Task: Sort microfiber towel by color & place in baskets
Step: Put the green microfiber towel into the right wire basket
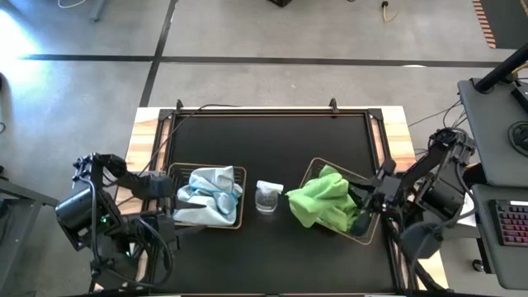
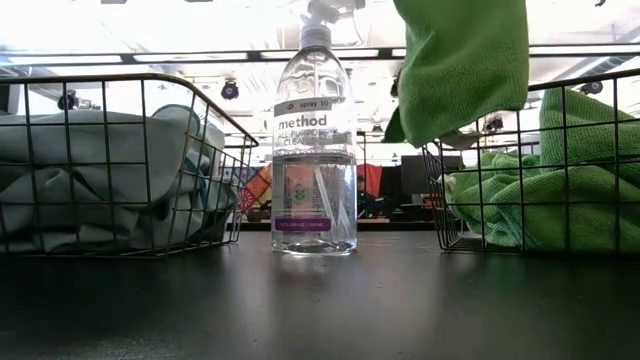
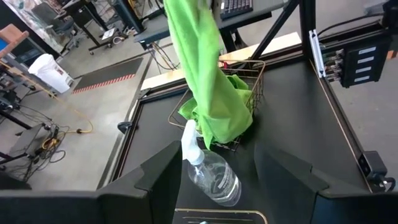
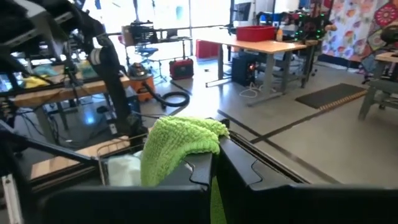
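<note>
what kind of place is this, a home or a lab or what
Most likely a robotics lab or workshop, not a home. A black work table stands on a bare concrete floor marked with dark lines, and the right wrist view shows workbenches, a red bin and loose cables beyond it.

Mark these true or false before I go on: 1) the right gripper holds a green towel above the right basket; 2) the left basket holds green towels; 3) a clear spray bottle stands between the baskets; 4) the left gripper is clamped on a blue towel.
1) True: the right gripper is shut on a lime green towel hanging over the right basket.
2) False: the left basket holds pale blue towels.
3) True: the clear spray bottle stands upright between them.
4) False: the left gripper is open, holding nothing, beside the left basket.
</note>
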You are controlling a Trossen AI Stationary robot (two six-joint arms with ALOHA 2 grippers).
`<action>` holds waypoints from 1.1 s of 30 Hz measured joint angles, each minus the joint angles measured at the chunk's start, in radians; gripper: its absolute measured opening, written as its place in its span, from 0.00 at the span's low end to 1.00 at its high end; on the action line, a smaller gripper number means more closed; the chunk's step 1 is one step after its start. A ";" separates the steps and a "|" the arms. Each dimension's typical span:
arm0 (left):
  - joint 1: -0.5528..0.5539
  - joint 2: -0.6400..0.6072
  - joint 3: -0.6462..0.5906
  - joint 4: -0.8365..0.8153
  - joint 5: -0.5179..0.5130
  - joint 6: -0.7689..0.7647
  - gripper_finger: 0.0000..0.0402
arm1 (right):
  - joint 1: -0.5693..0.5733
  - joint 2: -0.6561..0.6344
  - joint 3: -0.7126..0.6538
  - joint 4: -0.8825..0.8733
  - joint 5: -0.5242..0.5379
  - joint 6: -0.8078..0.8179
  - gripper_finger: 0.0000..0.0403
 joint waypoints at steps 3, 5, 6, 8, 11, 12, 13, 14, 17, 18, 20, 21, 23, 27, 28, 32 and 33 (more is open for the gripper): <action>0.000 -0.003 0.000 0.000 0.000 0.012 0.46 | 0.014 0.000 0.000 0.000 0.037 -0.007 0.02; 0.000 -0.003 0.000 0.000 0.000 0.017 0.46 | 0.019 0.000 0.000 0.000 0.095 -0.011 0.02; 0.000 -0.004 0.000 0.000 0.000 0.018 0.46 | 0.019 -0.002 0.000 0.000 0.124 -0.014 0.02; 0.000 -0.004 0.000 0.000 0.000 0.021 0.46 | 0.019 -0.007 0.000 0.000 0.166 -0.027 0.02; 0.000 -0.004 0.000 0.000 0.000 0.029 0.46 | 0.019 -0.016 0.000 0.000 0.207 -0.032 0.02; 0.000 -0.004 0.000 0.000 0.000 0.034 0.46 | 0.018 -0.020 0.000 0.000 0.208 -0.032 0.02; 0.000 -0.004 0.000 0.000 0.000 0.039 0.46 | 0.017 -0.023 0.000 0.000 0.208 -0.032 0.02; 0.000 -0.004 0.000 0.000 0.000 0.044 0.46 | 0.015 -0.026 0.000 0.000 0.208 -0.031 0.02; 0.001 -0.004 0.000 0.000 0.000 0.045 0.46 | 0.002 -0.032 0.000 0.000 0.209 -0.024 0.02; 0.001 -0.004 0.000 0.000 0.000 0.045 0.46 | -0.004 -0.033 0.000 0.000 0.209 -0.024 0.02; 0.001 -0.004 0.000 0.000 0.000 0.045 0.46 | -0.023 -0.034 0.000 0.000 0.209 -0.019 0.02; 0.001 -0.004 0.000 0.000 0.000 0.045 0.46 | -0.036 -0.033 0.000 0.000 0.209 -0.017 0.02; 0.001 -0.004 0.000 0.000 0.000 0.046 0.46 | -0.063 -0.032 0.000 0.000 0.209 -0.017 0.02; 0.001 -0.004 0.000 0.000 0.000 0.046 0.46 | -0.129 -0.029 0.000 0.000 0.209 -0.024 0.02; 0.001 -0.004 0.000 0.000 0.000 0.046 0.46 | -0.143 -0.029 0.000 0.000 0.209 -0.025 0.02; 0.001 -0.005 -0.001 0.000 0.000 0.046 0.46 | -0.199 -0.041 0.000 0.000 0.209 -0.025 0.02; 0.001 -0.005 -0.001 0.000 0.000 0.046 0.46 | -0.212 -0.046 0.000 0.000 0.209 -0.025 0.02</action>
